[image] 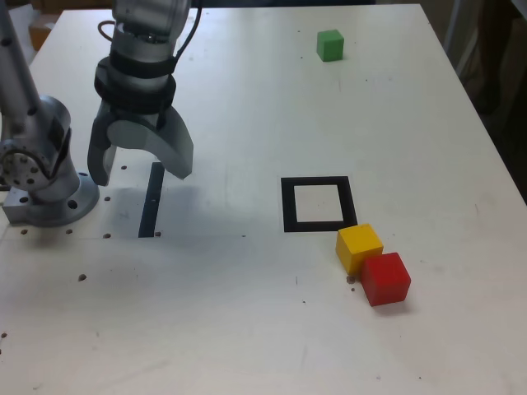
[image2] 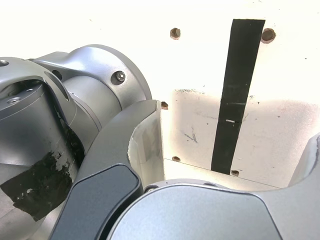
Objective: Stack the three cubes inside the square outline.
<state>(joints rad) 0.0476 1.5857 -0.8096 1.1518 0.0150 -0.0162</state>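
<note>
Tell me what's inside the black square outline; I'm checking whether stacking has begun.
Nothing: the square outline shows only its pale centre, fully uncovered. The yellow cube sits just outside one corner, touching the red cube; the green cube lies far off.

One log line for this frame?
gripper: open, empty, over black strip | square outline: empty | yellow cube, red cube: touching, beside outline | green cube: far | stacked: none
</note>
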